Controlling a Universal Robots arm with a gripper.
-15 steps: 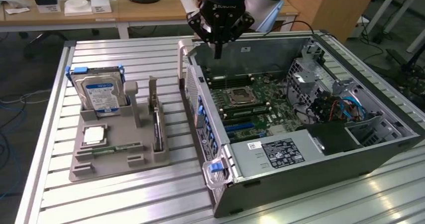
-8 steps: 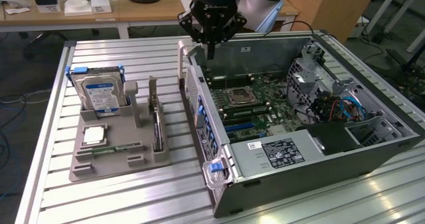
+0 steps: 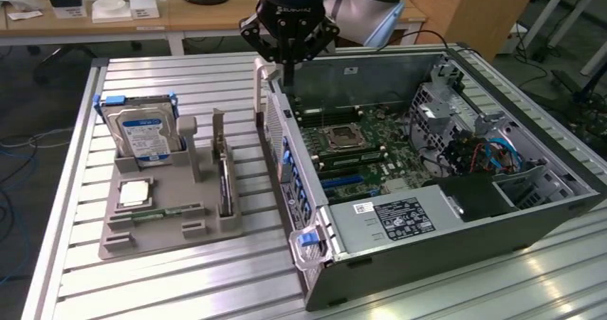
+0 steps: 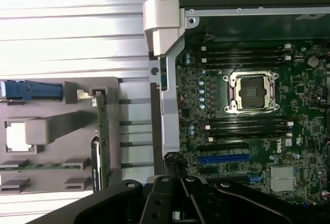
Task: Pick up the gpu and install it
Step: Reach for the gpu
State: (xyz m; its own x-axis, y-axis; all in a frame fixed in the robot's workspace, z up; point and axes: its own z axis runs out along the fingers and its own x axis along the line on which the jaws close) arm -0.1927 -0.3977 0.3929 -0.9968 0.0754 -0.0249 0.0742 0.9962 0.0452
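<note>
Gripper: black linkage-fingered gripper (image 3: 287, 59), upper centre of the exterior view, fingers pressed together with nothing between them.
Gripper position: above the upper-left corner of the open grey metal computer case (image 3: 455, 256).
GPU: thin dark card with silvery end bracket (image 3: 226, 188), left of centre, standing on edge in the grey moulded holder (image 3: 124, 245), well apart from the gripper.
Neighbour: blue-labelled silver hard drive (image 3: 142, 131), upright in the same holder.

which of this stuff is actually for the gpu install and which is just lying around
For the job: gpu, standing in the grey holder; open computer case with its motherboard; tool, shut, empty, over the case's edge.
Just lying about: hard drive, memory stick and square silver chip in the same holder; white boxes on the desk behind.
</note>
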